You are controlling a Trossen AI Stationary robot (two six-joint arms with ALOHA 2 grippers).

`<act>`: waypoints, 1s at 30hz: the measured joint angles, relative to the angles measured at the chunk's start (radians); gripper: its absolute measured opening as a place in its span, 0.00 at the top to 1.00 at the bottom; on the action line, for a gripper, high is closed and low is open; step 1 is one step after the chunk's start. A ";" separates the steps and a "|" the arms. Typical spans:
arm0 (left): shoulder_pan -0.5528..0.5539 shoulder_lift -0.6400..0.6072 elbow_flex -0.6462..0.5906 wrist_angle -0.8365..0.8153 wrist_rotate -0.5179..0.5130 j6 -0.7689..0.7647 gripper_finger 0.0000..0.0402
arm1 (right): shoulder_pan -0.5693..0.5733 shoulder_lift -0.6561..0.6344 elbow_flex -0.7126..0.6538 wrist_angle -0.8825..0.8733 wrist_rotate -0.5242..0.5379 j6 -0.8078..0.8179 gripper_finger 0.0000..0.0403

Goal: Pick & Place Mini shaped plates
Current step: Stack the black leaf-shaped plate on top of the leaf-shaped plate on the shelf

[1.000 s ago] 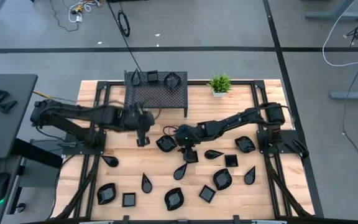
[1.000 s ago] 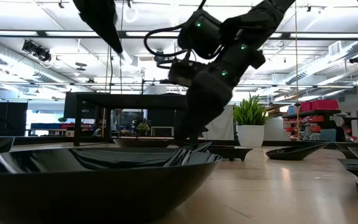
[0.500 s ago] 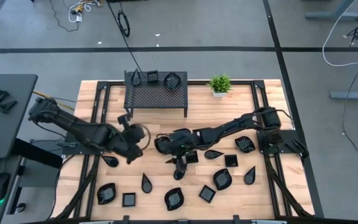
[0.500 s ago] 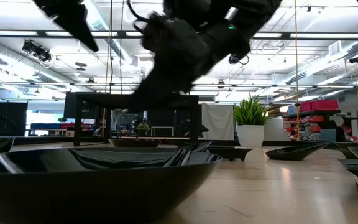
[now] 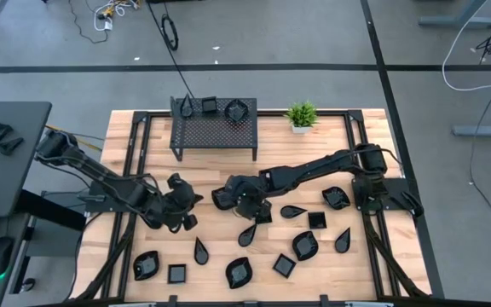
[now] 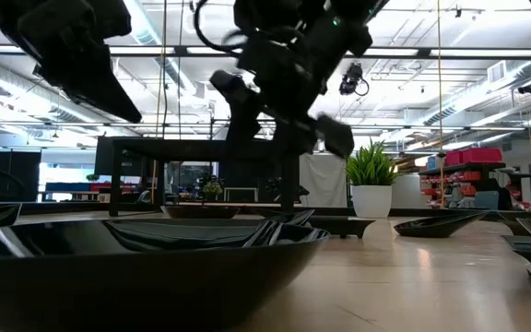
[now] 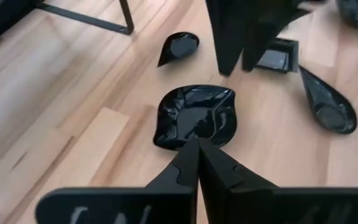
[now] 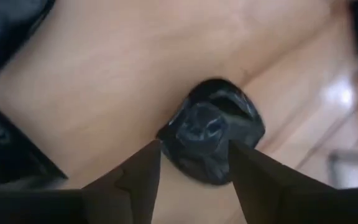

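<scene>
Hovering mid-table, our right gripper holds its fingers apart above a wavy-rim plate, which lies on the wooden table. Our left gripper, fingers pressed together and empty, sits at its 8 o'clock. Remaining mini shaped plates lie scattered toward 6 o'clock; three rest on the mesh rack at 12 o'clock.
</scene>
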 joint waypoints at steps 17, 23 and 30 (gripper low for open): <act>0.014 0.003 -0.035 0.061 -0.041 0.028 0.97 | -0.044 0.000 -0.238 0.363 -0.004 -0.378 0.69; 0.028 0.003 -0.036 0.080 -0.041 0.030 0.97 | -0.041 0.000 -0.272 0.425 -0.016 -0.442 0.69; 0.032 0.003 -0.036 0.098 -0.041 0.030 0.97 | -0.045 0.000 -0.276 0.428 -0.032 -0.471 0.69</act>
